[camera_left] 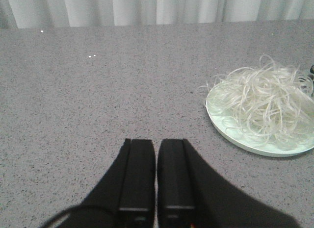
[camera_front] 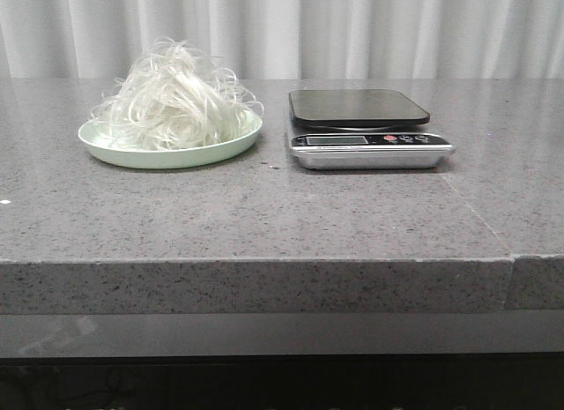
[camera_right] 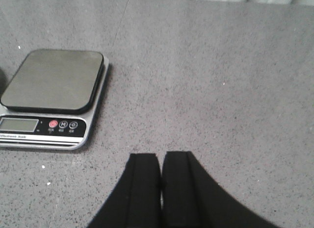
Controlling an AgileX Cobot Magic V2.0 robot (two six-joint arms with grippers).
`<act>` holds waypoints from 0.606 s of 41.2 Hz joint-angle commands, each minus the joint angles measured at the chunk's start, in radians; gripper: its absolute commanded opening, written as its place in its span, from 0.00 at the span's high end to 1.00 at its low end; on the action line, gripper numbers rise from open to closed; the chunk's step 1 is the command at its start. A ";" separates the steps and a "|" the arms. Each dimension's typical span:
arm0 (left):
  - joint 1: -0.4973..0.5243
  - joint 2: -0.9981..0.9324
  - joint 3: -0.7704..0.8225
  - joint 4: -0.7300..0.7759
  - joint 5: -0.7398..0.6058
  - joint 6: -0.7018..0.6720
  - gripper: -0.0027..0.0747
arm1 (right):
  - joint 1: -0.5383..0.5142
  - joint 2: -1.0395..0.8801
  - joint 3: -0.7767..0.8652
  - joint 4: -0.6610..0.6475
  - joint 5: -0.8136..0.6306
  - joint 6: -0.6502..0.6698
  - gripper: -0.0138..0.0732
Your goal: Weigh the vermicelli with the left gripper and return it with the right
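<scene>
The vermicelli [camera_front: 176,101] is a fluffy heap of thin white strands on a pale green plate [camera_front: 132,152] at the left of the grey table. It also shows in the left wrist view [camera_left: 265,105] on the plate [camera_left: 230,135]. A kitchen scale [camera_front: 361,126] with a dark platform stands to the right of the plate; it shows in the right wrist view [camera_right: 51,98], with nothing on it. My left gripper [camera_left: 156,142] is shut and empty, above bare table, apart from the plate. My right gripper [camera_right: 161,157] is shut and empty, above bare table beside the scale. Neither gripper shows in the front view.
White curtains [camera_front: 352,31] hang behind the table. The table's front edge [camera_front: 264,262] runs across the front view, with a seam at the right [camera_front: 511,260].
</scene>
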 commanded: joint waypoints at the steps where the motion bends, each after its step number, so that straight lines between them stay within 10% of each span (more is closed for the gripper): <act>1: 0.000 0.027 -0.027 -0.014 -0.088 -0.003 0.68 | -0.006 0.030 -0.026 -0.011 -0.055 -0.012 0.51; 9: -0.011 0.078 -0.032 -0.021 -0.072 -0.003 0.32 | -0.006 0.065 -0.026 -0.011 -0.057 -0.012 0.26; 25: -0.262 0.338 -0.132 -0.021 -0.114 0.011 0.31 | 0.000 0.099 -0.026 -0.010 -0.057 -0.012 0.26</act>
